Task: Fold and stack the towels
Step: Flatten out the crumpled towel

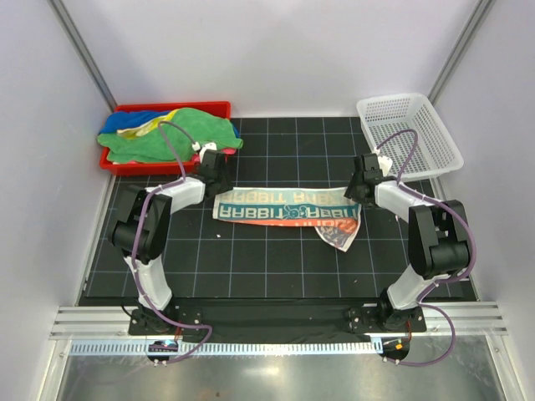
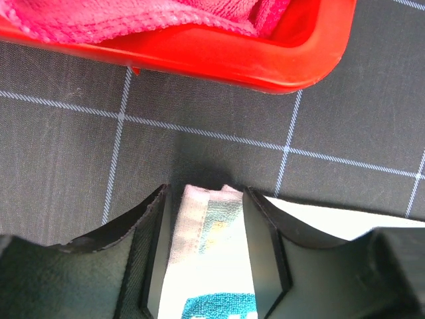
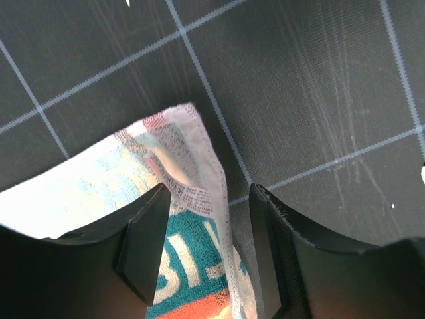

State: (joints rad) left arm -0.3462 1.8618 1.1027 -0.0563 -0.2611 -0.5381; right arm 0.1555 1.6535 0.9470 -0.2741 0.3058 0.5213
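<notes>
Okay, step: first fold, printed towel (image 1: 276,214).
Left gripper (image 2: 206,193), right gripper (image 3: 209,193): open, astride 9, 3 o'clock corners.
Next: I pinch both.

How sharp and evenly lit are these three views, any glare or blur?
Top external: soft even light, faint sheen on the metal sill. Left wrist: red tray crisp, printed towel between the left tool's fingers slightly soft, shadow on the mat ahead. Right wrist: mat weave and towel label sharp, right tool's fingers dark.
</notes>
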